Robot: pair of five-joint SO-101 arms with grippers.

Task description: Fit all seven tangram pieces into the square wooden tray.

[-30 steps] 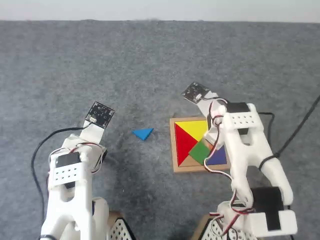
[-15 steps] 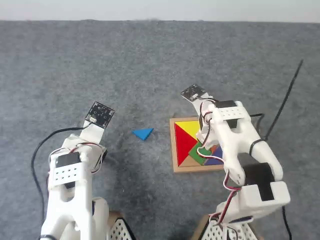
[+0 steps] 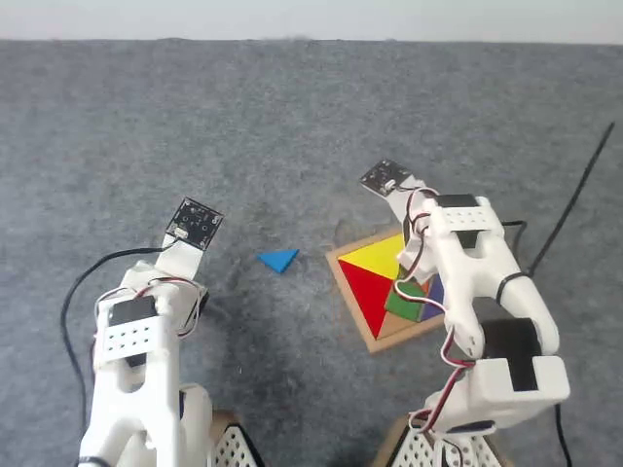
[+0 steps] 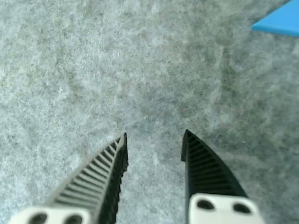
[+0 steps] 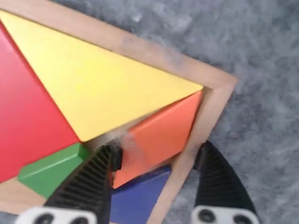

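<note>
While the right gripper [image 5: 159,149] sits low over the tray [image 3: 386,334], its jaws are part shut on the orange piece and the tray wall. One finger rests inside the tray, at the seam where the yellow triangle [image 5: 98,79], green piece [image 5: 46,172] and orange piece [image 5: 159,135] meet. The other finger is outside the tray wall, on the felt. The orange piece and that wall lie between the fingers.

My read: the step in hand is seating the orange piece into the tray corner, not a pick. The red triangle [image 5: 23,116] and a violet-blue piece [image 5: 135,196] are also in the tray. That makes five pieces I can count there. A strip of bare wood shows along the tray edge nearest the arm bases.

The blue triangle [image 3: 279,260] is outside the tray, near its corner on the left arm's side. I can't tell where the seventh piece is — the right arm covers part of the tray.

The left gripper [image 4: 154,135] is released. It is over felt farther from the tray than the blue triangle, which is close ahead of it.

The next move probably calls for lifting the inner finger clear without dragging the orange piece. After that the blue triangle needs a grasp and a drop into the bare strip — turned to match, since the tray sits skewed to the table edge.
</note>
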